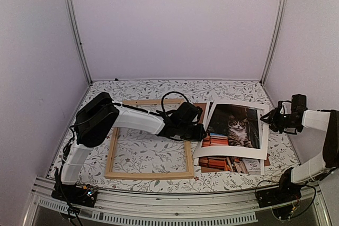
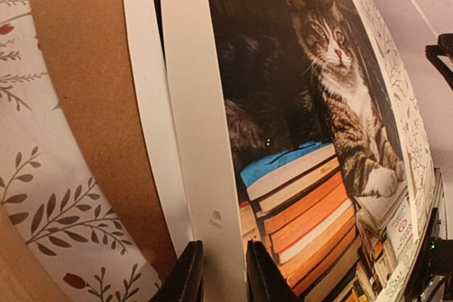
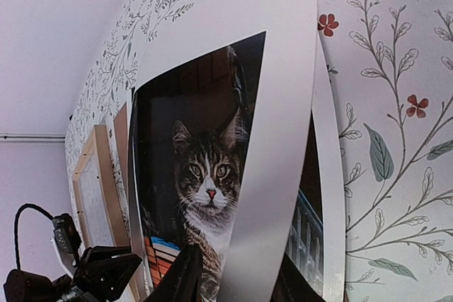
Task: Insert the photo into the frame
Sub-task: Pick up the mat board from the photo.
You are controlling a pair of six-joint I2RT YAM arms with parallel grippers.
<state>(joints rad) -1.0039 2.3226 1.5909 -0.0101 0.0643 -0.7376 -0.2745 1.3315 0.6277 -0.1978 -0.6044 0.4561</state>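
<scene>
Tip: once left gripper and right gripper are each clamped on white mat sides, lift evenly, no bowing, then slide photo into frame, lower left.

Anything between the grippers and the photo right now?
Yes: the white mat lies skewed on top of the photo. The left gripper and right gripper both sit at the mat's side strips, not on the print.

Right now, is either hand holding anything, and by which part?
The white mat border is pinched by the left hand on its left strip; the right hand is still closing on its right strip.
</scene>
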